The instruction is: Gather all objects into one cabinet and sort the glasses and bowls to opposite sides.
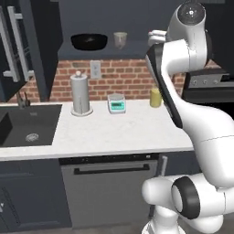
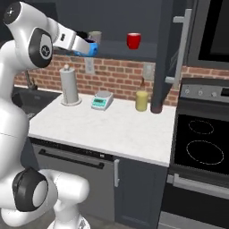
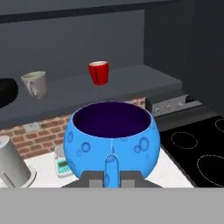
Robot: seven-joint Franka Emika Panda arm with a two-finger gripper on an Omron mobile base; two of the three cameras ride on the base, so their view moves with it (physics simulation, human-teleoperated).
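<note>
blue mug darker blue ring spots, dark purple inside; red cup (image 3: 99, 72); grey-beige cup (image 3: 35, 84).

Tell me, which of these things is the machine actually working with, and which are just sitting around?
Part of the job:
- blue mug, held in the closed end effector
- black bowl on the cabinet shelf
- grey-beige cup
- red cup

Just lying about:
- paper towel holder
- kitchen scale
- yellow bottle
- brown bottle
- sink
- stove
</note>
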